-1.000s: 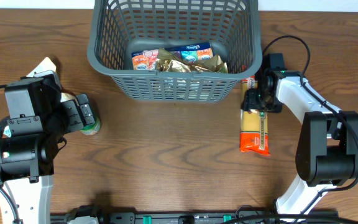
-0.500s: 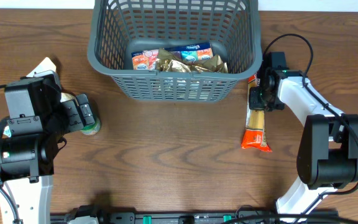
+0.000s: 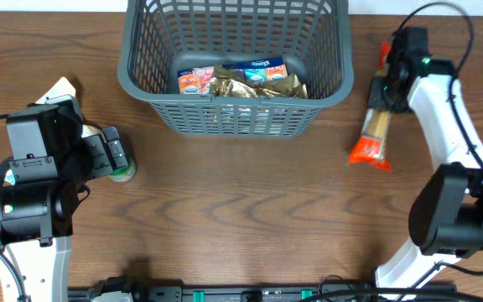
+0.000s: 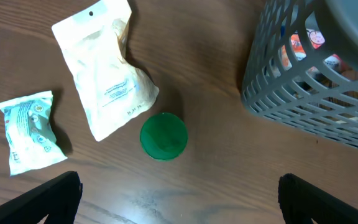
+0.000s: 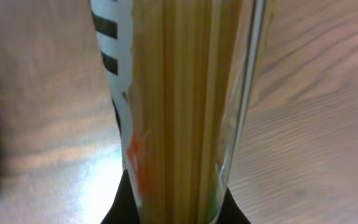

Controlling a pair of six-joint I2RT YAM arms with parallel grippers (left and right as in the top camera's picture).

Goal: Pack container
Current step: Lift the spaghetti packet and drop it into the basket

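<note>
Evidently mid-carry. Pinches the spaghetti packet (image 3: 374, 134) near its middle with the right gripper (image 3: 386, 88), fingers pressed onto the clear wrap from both sides, so that the long pack hangs tail-down and slanted rather than sagging across the table (image 3: 225, 210). Holds it just beside the right wall of the container (image 3: 233, 99), outside the rim, probably to gain room before swinging over. Seems to call for turning the pack lengthwise, judging by its length against the container's width. Finds that container at the far middle of the table, upright, with several snack packs (image 3: 241, 80) lying on its floor. Hovers on the other side with the left gripper (image 4: 179, 205), fingers spread wide and touching nothing, above a green-lidded jar (image 4: 163, 135), likely lined up there as the next pick. Shows a white pouch (image 4: 107, 74) lying flat just beside the jar and a small pale-blue packet (image 4: 30, 130) a little further off, both outside the container and not yet packed. Risks catching the packet's hanging tail on the thick rim if brought across too low.
</note>
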